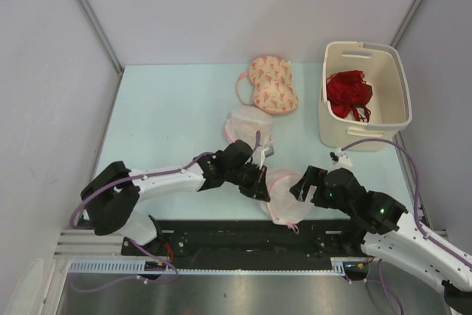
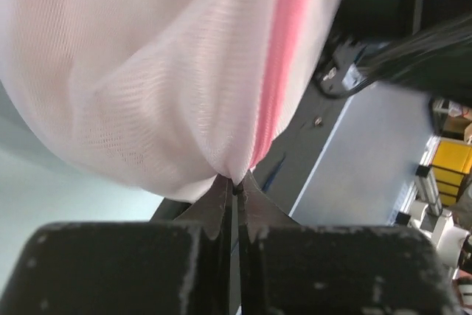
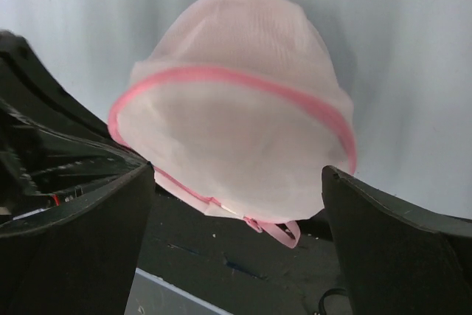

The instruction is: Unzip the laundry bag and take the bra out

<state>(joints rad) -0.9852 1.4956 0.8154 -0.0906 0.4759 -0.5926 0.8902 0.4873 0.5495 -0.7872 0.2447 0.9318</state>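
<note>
The laundry bag (image 1: pixel 285 197), a white mesh dome with pink zipper trim (image 3: pixel 221 77), sits at the table's near edge between my two grippers. My left gripper (image 1: pixel 259 182) is shut on a pinch of the mesh, right beside the pink trim (image 2: pixel 284 57); in the left wrist view the jaws (image 2: pixel 236 182) meet with the fabric caught at their tips. My right gripper (image 1: pixel 304 182) stands open just right of the bag, its fingers (image 3: pixel 88 226) spread wide on either side of the bag (image 3: pixel 236 108) and touching nothing. The bra is hidden; only pale fabric shows through the mesh.
A second mesh pouch (image 1: pixel 249 127) lies behind the left gripper. A pink bra with red motifs (image 1: pixel 273 83) lies at the back. At the back right, a cream bin (image 1: pixel 398 79) holds a red lacy bra (image 1: pixel 348 94). A black strip (image 1: pixel 221 234) runs along the near edge.
</note>
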